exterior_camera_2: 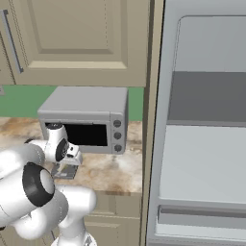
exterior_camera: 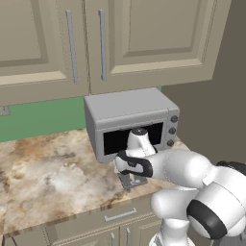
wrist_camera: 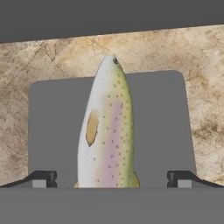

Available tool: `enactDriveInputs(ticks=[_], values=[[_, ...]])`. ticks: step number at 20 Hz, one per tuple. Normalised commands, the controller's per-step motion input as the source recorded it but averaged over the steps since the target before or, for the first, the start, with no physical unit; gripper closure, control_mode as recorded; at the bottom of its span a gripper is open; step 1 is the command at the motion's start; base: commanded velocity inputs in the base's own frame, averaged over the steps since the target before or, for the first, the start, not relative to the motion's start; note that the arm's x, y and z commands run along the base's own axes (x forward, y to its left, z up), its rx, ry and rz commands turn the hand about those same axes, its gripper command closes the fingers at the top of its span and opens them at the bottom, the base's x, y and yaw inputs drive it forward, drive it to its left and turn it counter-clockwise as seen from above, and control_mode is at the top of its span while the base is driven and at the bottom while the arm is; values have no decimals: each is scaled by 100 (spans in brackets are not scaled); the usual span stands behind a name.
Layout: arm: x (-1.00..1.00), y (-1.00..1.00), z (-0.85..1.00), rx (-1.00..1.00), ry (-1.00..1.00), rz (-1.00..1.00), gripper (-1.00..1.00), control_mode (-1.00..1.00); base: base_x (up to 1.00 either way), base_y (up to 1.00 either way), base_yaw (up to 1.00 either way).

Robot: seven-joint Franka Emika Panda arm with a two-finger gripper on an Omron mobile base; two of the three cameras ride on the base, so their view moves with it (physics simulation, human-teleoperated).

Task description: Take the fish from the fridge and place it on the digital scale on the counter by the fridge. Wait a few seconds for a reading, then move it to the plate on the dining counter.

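Observation:
The fish (wrist_camera: 107, 131), pale silver-green with a pink stripe and dark speckles, lies lengthwise on the dark grey digital scale (wrist_camera: 52, 131), its head pointing away from the hand. My gripper (wrist_camera: 111, 178) hangs just above it, open, with one fingertip (wrist_camera: 43, 178) on each side and well apart from the fish's flanks. From the base, the hand hovers low over the scale (exterior_camera: 130, 181) on the marbled counter (exterior_camera: 48, 168) in front of the toaster oven. The scale (exterior_camera_2: 64, 171) peeks out below the wrist. The grey fridge (exterior_camera_2: 202, 144) stands to the right, door open.
A boxy grey toaster oven (exterior_camera: 129, 120) sits right behind the scale against the green wall. Tan panelled wall cupboards (exterior_camera: 120, 38) hang overhead. A tall tan panel (exterior_camera_2: 153, 120) separates the counter from the fridge. The counter stretches leftward (exterior_camera: 29, 178).

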Motion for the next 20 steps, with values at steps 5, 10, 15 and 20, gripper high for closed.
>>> enactDriveInputs(ticks=[5, 10, 15, 20], values=[[4, 0, -16, 0, 0, 0, -100, -100, 0, 0, 0], [0, 0, -9, 0, 0, 0, -100, -100, 0, 0, 0], [0, 0, -7, 0, 0, 0, 100, -100, 0, 0, 0], [0, 0, -2, 0, 0, 0, 100, -100, 0, 0, 0]])
